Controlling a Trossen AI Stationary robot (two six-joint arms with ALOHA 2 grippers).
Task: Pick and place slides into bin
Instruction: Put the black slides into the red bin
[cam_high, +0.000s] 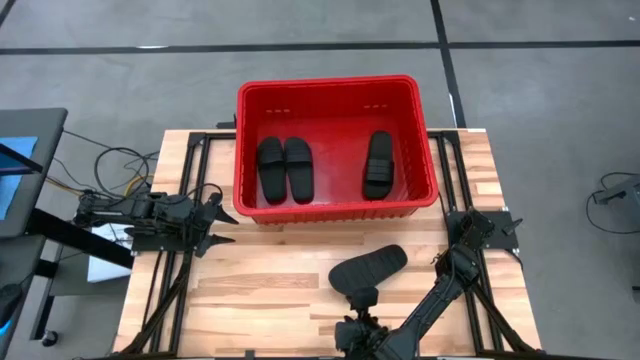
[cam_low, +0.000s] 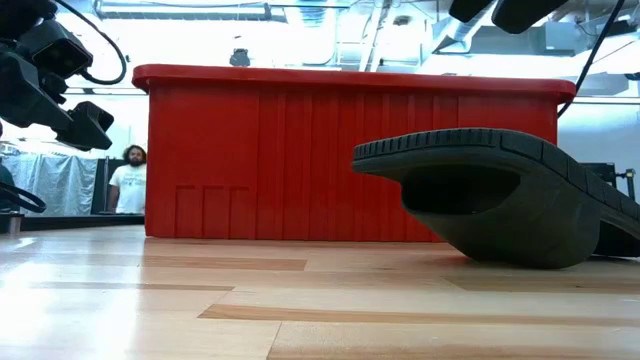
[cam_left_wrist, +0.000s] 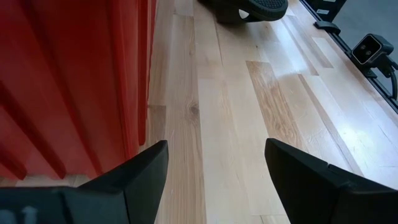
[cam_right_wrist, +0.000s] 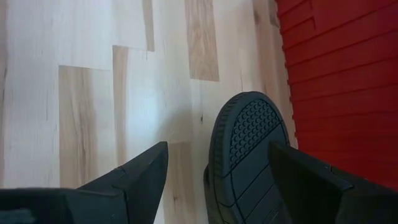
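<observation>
- The pale butcher-block wooden table (cam_high: 270, 300) carries everything, with black frame rails along its sides.
- The large rectangular red plastic bin (cam_high: 250, 190) with ribbed walls sits at the table's far middle; in the low view its wall (cam_low: 300, 160) fills the background.
- Inside the bin lie three matte black rubber slide sandals: a pair side by side (cam_high: 285, 168) toward its left, and a single one (cam_high: 378, 165) toward its right.
- A fourth black slide (cam_high: 368, 269) lies sole-up on the table just in front of the bin, apart from its wall; its tread shows in the right wrist view (cam_right_wrist: 245, 155).
- The right gripper (cam_right_wrist: 217, 171) hovers over this slide's near end, fingers spread wide, one on either side of it, clamping nothing.
- The left gripper (cam_left_wrist: 216, 168) waits at the bin's front left corner, fingers parted and empty.
- A person (cam_low: 128, 180) stands far behind the table.
</observation>
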